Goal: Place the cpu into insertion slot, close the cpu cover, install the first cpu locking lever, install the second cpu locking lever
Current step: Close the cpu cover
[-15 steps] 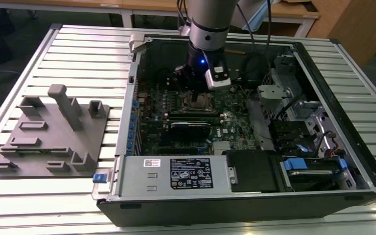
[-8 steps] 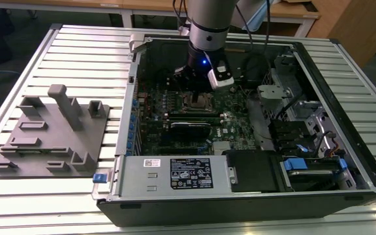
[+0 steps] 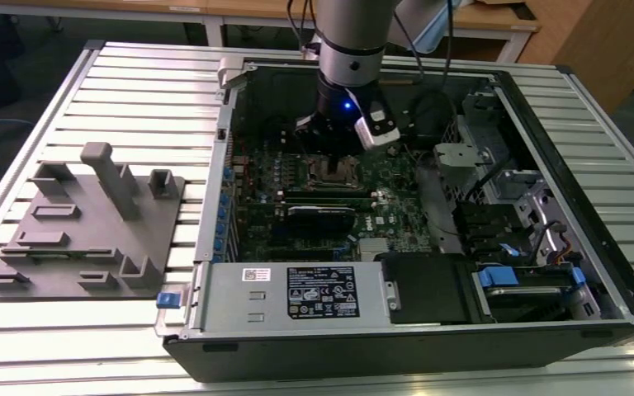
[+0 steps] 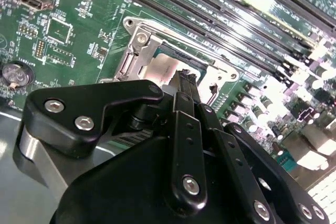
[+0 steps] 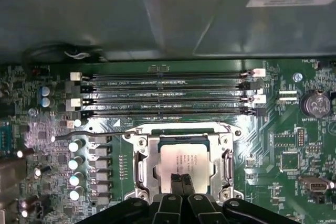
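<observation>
The arm reaches straight down into the computer case (image 3: 405,356), gripper (image 5: 181,179) jaws closed together, tips at the cpu (image 5: 184,156) seated in the insertion slot (image 5: 137,146), beside memory slots (image 5: 168,96).

place: robotics lab | evid: slatted alu bench (image 3: 141,91), open PC case (image 3: 405,351), wood desks (image 3: 504,21)

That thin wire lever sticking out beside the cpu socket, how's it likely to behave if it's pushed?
The lever looks like slim bare steel wire, so it is probably springy rather than floppy, and slippery to grip. It runs out from the cpu cover frame, so it likely swings on a hinge there rather than sliding free.
</observation>
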### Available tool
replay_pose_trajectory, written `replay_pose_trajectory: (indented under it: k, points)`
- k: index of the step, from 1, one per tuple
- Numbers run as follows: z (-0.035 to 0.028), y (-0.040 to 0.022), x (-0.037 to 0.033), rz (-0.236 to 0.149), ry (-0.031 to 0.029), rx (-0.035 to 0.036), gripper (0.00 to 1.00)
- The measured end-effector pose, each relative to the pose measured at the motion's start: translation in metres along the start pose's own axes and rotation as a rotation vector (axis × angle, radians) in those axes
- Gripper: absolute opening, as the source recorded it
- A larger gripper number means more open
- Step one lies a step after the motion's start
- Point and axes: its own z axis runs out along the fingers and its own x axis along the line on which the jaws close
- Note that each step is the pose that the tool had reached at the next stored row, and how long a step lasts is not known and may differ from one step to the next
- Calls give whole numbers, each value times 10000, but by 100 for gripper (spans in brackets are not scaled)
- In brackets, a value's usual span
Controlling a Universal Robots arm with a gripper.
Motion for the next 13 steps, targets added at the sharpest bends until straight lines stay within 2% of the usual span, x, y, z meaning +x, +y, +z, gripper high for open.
replay_pose_trajectory:
  k: [2,13]
  points:
    - [0,0,0,-183,-18,0,11]
    - [12,0,2,-232,-41,3,11]
